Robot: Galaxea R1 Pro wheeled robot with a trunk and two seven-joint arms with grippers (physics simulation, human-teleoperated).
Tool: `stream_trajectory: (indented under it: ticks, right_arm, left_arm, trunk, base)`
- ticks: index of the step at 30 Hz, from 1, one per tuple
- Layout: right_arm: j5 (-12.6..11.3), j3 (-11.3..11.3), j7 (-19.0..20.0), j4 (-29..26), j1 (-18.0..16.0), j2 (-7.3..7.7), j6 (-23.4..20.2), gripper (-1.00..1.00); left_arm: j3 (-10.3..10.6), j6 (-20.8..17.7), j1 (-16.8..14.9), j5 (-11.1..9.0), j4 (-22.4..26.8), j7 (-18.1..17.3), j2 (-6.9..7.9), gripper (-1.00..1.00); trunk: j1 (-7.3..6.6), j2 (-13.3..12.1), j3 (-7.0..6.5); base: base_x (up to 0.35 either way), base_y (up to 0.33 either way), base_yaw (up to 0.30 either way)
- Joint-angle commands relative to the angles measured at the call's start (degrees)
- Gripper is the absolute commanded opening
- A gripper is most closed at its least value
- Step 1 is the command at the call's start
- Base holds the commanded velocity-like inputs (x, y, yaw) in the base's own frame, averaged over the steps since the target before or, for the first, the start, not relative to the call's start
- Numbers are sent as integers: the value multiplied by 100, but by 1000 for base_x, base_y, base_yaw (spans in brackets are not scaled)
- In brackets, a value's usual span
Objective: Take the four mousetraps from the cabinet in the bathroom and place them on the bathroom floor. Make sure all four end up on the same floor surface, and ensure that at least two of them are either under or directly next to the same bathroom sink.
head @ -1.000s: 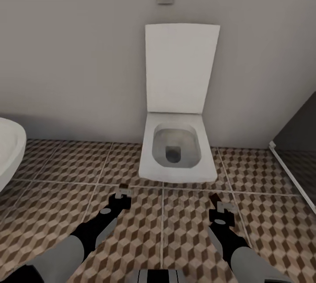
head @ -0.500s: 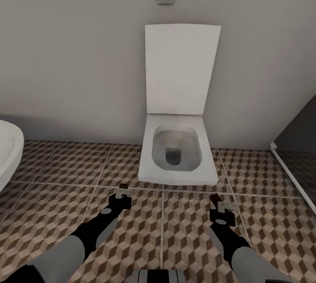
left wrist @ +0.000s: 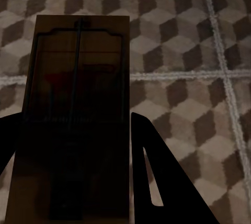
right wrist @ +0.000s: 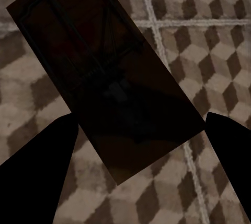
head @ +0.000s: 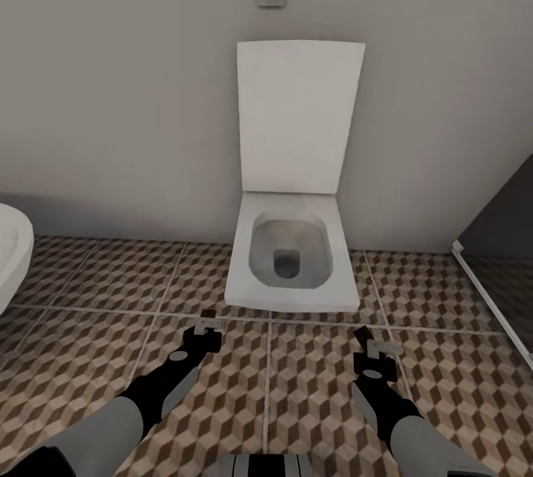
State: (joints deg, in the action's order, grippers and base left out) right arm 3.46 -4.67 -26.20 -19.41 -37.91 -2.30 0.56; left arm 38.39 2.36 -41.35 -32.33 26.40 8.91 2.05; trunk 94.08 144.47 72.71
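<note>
We are holding one mousetrap [left wrist: 76,109] in our left gripper [head: 208,320] and another mousetrap [right wrist: 104,72] in our right gripper [head: 368,338], both hanging above the cube-patterned bathroom floor [head: 96,358].

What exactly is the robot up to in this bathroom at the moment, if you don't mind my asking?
It is carrying two small flat wooden mousetraps with dark wire, one in each pincer. The left pincer holds one mousetrap and the right pincer another, both above the brown-and-beige cube-patterned tiled floor. It faces a white rectangular toilet with its lid up.
</note>
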Motion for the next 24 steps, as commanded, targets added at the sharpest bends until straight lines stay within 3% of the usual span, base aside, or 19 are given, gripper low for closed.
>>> stream_trajectory:
  ticks: [1, 15, 24]
  right_arm:
    - [23, -51, 36, -2, -2, -7, 17, -100]
    - [37, -48, 36, -2, 0, -15, 21, -100]
    - [306, -59, 31, -7, -2, -52, 22, -100]
  left_arm:
    - [47, 19, -4, -36, 5, 41, 6, -100]
    - [54, 19, -4, -36, 5, 41, 13, -100]
    - [55, 19, -4, -36, 3, 33, 7, -100]
  trunk:
    - [-1, 2, 4]
    - [-1, 2, 4]
    - [-1, 2, 4]
  base:
    - [0, -3, 0]
    - [0, 0, 0]
    - [0, 0, -2]
